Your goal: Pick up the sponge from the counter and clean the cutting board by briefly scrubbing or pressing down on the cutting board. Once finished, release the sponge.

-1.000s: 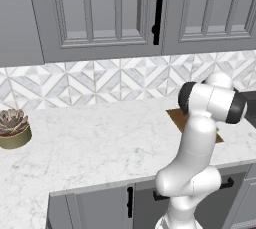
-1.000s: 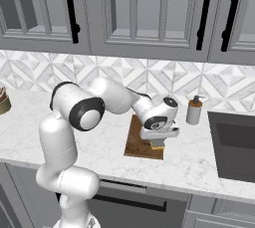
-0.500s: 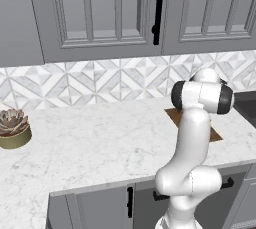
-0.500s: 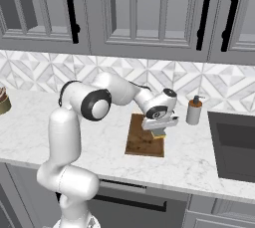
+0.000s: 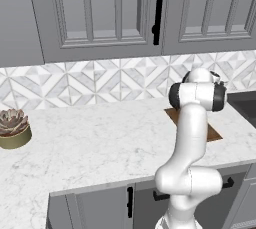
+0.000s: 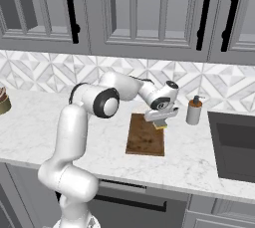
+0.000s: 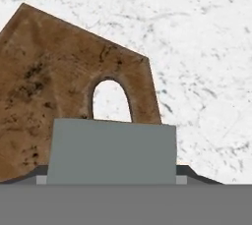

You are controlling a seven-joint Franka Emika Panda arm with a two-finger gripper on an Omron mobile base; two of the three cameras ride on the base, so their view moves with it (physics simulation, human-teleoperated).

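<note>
The brown cutting board (image 6: 144,136) lies on the white marble counter (image 6: 45,122), short end toward the tile wall. My gripper (image 6: 160,121) hangs over the board's far right corner, shut on the sponge (image 6: 160,126), whose yellow underside shows below the fingers. In the hand view the sponge's grey-green face (image 7: 112,151) hides the fingertips, and past it are the cutting board (image 7: 49,96) with its arched handle hole and the counter (image 7: 197,42). I cannot tell whether the sponge touches the wood. In the left base view my arm covers most of the cutting board (image 5: 213,133).
A soap dispenser (image 6: 193,111) stands on the counter just right of the gripper. A dark sink (image 6: 234,145) is sunk in at the far right. A potted succulent (image 5: 13,128) sits far to the left. Grey cabinets hang above the tile wall.
My gripper has carried the sponge from the board's near end to its far right corner, by the wall. The board has shifted slightly toward the wall and turned a little.
</note>
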